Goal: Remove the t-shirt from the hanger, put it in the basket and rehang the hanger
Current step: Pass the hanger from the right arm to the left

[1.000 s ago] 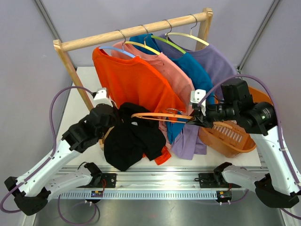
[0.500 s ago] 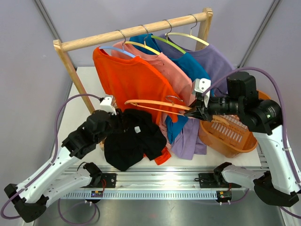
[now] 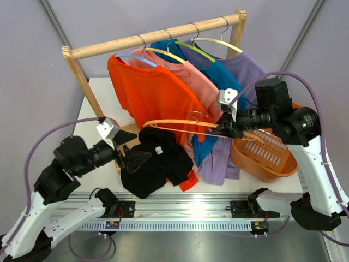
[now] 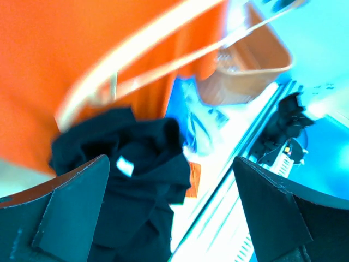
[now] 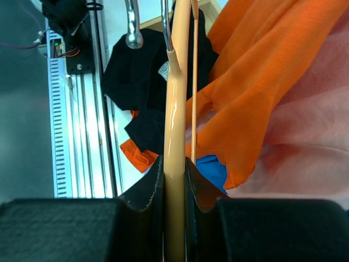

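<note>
Black t-shirt (image 3: 155, 166), 1 item: crumpled heap on the desk (image 3: 98, 103), lower centre of the top view, below the hanging orange shirt (image 3: 147, 87) and apparently clear of its hanger. Judged soft, light and limp; it will sag and bunch, so pinch a raised fold or the collar by the white label. Peach hanger (image 5: 175, 136), 1 item: bare, stiff, held roughly level at centre frame. Left claw (image 3: 133, 148): jaws wide apart, empty, just left of the heap. Right claw (image 3: 223, 130): clamped on the hanger's right arm, near the hook.
</note>
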You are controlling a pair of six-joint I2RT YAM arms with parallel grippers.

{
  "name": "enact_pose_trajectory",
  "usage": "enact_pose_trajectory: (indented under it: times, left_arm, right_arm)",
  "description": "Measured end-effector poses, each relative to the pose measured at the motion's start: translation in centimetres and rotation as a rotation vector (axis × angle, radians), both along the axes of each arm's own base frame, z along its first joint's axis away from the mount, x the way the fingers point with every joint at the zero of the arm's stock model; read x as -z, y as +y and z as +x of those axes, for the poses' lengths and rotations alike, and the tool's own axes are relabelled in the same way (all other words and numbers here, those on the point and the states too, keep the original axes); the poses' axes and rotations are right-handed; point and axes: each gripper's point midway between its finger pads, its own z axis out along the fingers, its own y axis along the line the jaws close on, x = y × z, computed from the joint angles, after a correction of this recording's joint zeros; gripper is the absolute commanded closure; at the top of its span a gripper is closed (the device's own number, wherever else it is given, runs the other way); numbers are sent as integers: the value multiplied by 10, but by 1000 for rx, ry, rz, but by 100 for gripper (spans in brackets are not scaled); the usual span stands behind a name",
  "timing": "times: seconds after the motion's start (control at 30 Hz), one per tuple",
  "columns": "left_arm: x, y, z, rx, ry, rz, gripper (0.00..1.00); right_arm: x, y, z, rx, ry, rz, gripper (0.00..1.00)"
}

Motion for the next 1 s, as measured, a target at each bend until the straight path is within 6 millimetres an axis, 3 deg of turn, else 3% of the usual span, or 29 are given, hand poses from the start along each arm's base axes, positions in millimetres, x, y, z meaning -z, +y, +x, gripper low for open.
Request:
enact_pose_trajectory:
  times: [0.17,0.27,0.37,0.47,0.73,0.9,1.0]
  left_arm:
    - [-64,8,-23,112,-193,10,1]
    - [-88,5,-30,184,-271,42,1]
    - [-100,-4,-33,274,-315,98,1]
    - [-95,-18,-32,370,-313,151,3]
    - [-54,-47,-31,574,-183,244,15]
    - [-53,-47,-36,604,-185,240,31]
    - [-54,-48,-43,638,-171,222,36]
  right_arm:
    - [1,0,-11,-93,-23,-18,100]
    - [0,1,-15,-162,-67,-30,100]
    - [-5,4,-13,-237,-156,-34,100]
    - [-12,9,-11,-315,-253,-25,100]
    - [-13,19,-14,-468,-425,-14,100]
    - [-2,24,-32,-555,-453,-22,100]
    - [-2,25,-34,-574,-468,-21,100]
